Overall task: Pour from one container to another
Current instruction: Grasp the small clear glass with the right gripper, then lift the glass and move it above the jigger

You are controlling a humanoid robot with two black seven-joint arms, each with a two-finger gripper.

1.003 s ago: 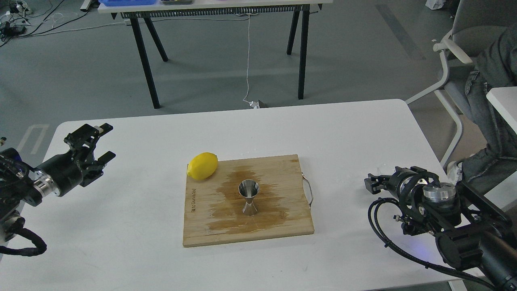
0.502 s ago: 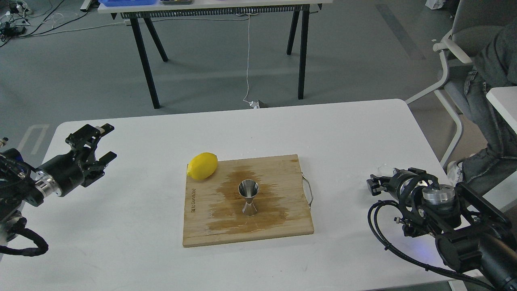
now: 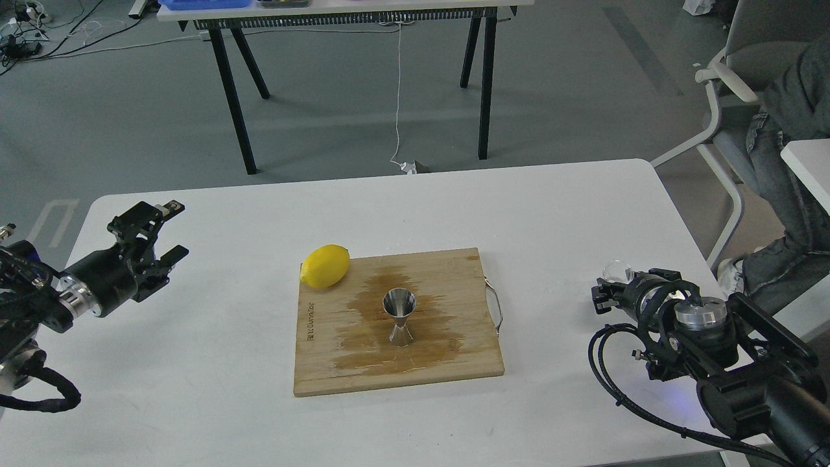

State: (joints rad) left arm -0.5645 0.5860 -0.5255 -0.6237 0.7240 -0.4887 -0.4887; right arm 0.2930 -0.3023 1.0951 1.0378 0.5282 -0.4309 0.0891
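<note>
The steel jigger (image 3: pixel 399 316) stands upright in the middle of the wooden cutting board (image 3: pixel 324 363), on a dark wet stain. The small clear glass cup (image 3: pixel 616 270) stands on the white table near its right edge, far from the jigger. My right gripper (image 3: pixel 602 297) is just in front of and beside the cup, dark and end-on, so its fingers cannot be told apart. Over the table's left side, my left gripper (image 3: pixel 162 231) hovers open with nothing between its fingers.
A yellow lemon (image 3: pixel 325 266) lies at the board's back left corner. The board has a metal handle (image 3: pixel 496 310) on its right side. A person sits on a chair (image 3: pixel 733 97) beyond the table's right edge. Another table (image 3: pixel 350 19) stands behind.
My right gripper has partly closed, and the glass cup now shows more plainly behind it. My left gripper has sunk a little. The jigger has not moved.
</note>
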